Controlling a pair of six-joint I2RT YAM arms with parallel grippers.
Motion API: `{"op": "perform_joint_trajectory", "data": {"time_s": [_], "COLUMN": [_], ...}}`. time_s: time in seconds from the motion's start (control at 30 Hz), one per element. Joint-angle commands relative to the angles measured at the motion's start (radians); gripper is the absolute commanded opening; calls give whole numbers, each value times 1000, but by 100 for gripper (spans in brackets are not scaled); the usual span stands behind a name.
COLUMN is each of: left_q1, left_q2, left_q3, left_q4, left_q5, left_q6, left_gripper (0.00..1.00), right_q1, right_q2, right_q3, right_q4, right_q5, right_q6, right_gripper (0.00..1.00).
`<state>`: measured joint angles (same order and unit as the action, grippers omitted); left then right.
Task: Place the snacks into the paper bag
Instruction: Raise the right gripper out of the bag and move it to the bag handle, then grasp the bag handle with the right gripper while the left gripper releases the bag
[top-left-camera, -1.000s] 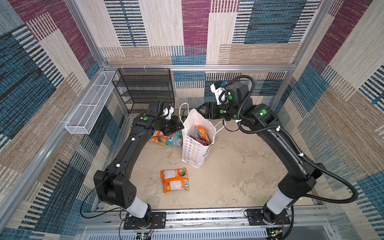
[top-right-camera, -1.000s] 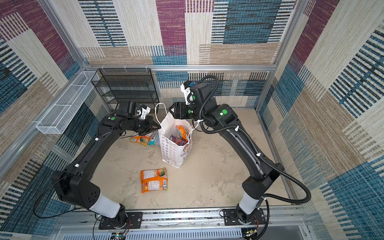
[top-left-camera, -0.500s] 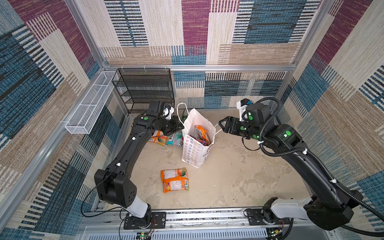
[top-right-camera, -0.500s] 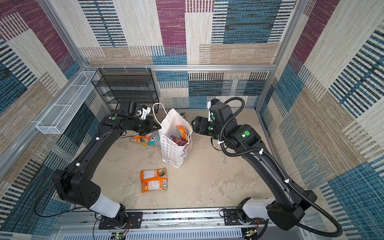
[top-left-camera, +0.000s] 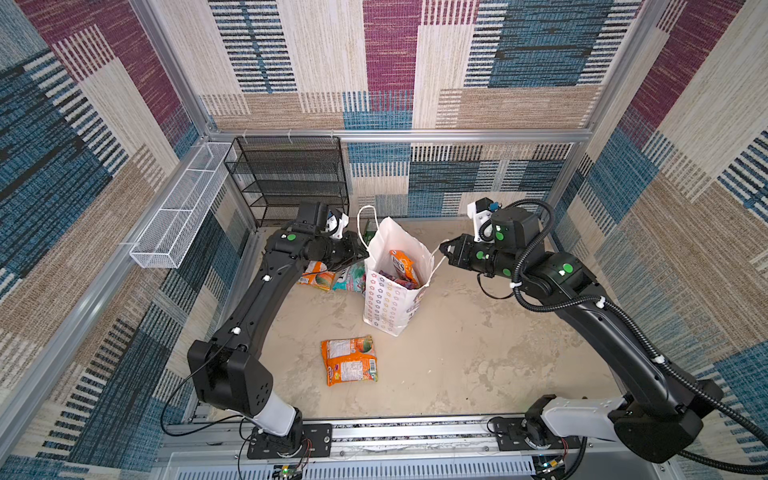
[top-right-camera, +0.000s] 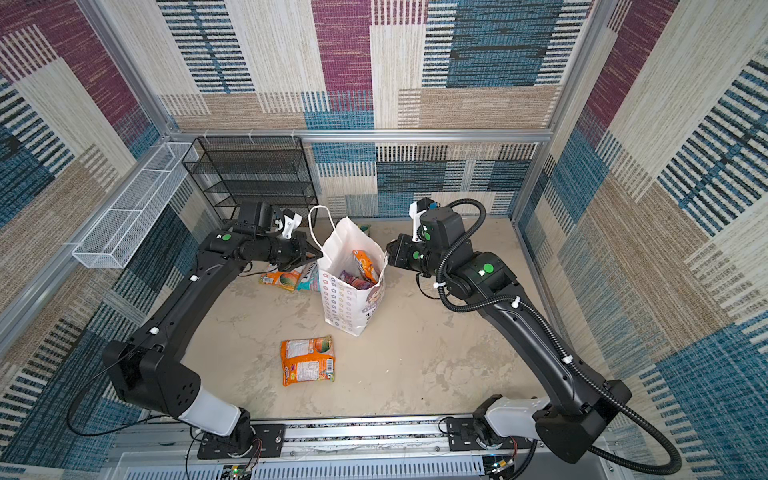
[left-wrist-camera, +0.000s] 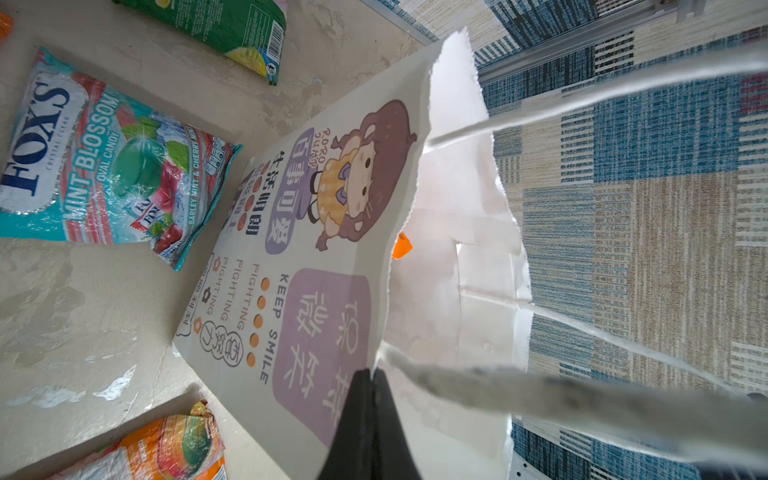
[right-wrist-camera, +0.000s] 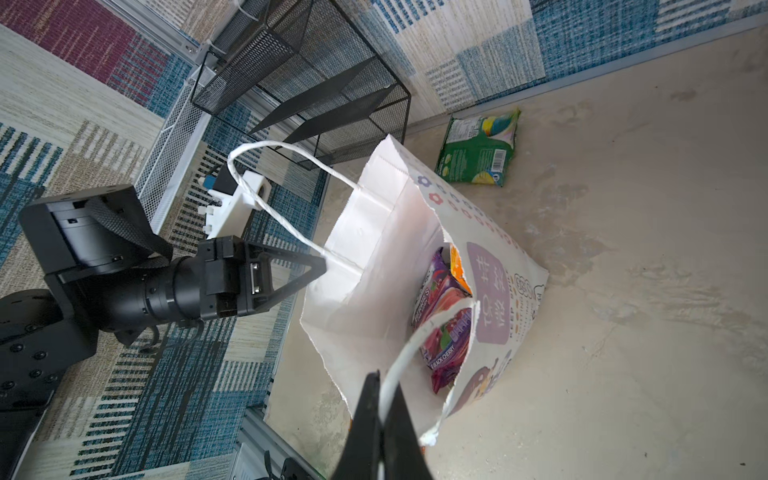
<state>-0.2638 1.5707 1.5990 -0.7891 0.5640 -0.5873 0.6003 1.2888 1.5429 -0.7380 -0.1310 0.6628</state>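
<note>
We see the paper bag (top-left-camera: 390, 307) standing open mid-bench (top-left-camera: 478, 353). Our left gripper (top-left-camera: 362, 252) has its jaws closed on the bag's left rim, seemingly right at a handle root. Our right gripper (top-left-camera: 443, 249) has its jaws pinched shut on the right loop handle (right-wrist-camera: 409, 353). Inside the bag sit a purple packet (right-wrist-camera: 444, 324) and an upright orange packet (top-left-camera: 401, 266). On the bench lie a teal FOX'S mint packet (left-wrist-camera: 104, 166) just left of the bag, a green packet (right-wrist-camera: 478, 149) beyond it, and a flat orange packet (top-left-camera: 349, 360) nearer us.
</note>
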Motion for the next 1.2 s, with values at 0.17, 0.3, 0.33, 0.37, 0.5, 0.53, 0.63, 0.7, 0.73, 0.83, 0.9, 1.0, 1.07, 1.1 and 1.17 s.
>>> {"op": "perform_joint_trajectory", "data": {"time_s": [0.17,0.3,0.33,0.37,0.5,0.53,0.63,0.7,0.73,0.83,0.9,1.0,1.07,1.1,1.17], "left_q1": [-132,-206,-221,-236,-284,-290,-309,-315,-318,-327,-331,-332,-333,-332,-333], "left_q2": [-4,39,48,54,89,96,100,95,88,49,15,-32,-65,-79,-109], "left_q3": [73,132,136,138,130,126,82,60,52,25,2,-21,-45,-57,-69], "left_q4": [112,120,126,133,186,195,244,262,264,265,257,238,245,255,267], "left_q5": [-81,-149,-169,-183,-223,-227,-240,-232,-228,-223,-225,-230,-213,-203,-169], "left_q6": [-104,-129,-134,-137,-155,-162,-175,-178,-171,-131,-97,-61,-44,-42,-29], "left_gripper": [1,1,1,1,1,1,6,30,41,72,85,95,98,99,99], "right_q1": [-158,-174,-181,-185,-189,-188,-190,-190,-190,-190,-189,-191,-192,-191,-193], "right_q2": [19,23,24,23,-18,-32,-70,-96,-111,-159,-185,-210,-224,-232,-247], "right_q3": [-14,12,18,18,-30,-47,-107,-147,-168,-243,-291,-342,-374,-388,-410], "right_q4": [263,291,292,296,357,370,408,431,443,482,499,516,527,534,547], "right_q5": [-108,-87,-78,-75,-49,-38,-5,21,33,82,121,156,166,168,171], "right_q6": [-102,-147,-155,-161,-207,-216,-247,-261,-265,-278,-288,-303,-308,-307,-311], "right_gripper": [0,0,0,0,0,0,0,0,0,0,0,0,0,0,0]}}
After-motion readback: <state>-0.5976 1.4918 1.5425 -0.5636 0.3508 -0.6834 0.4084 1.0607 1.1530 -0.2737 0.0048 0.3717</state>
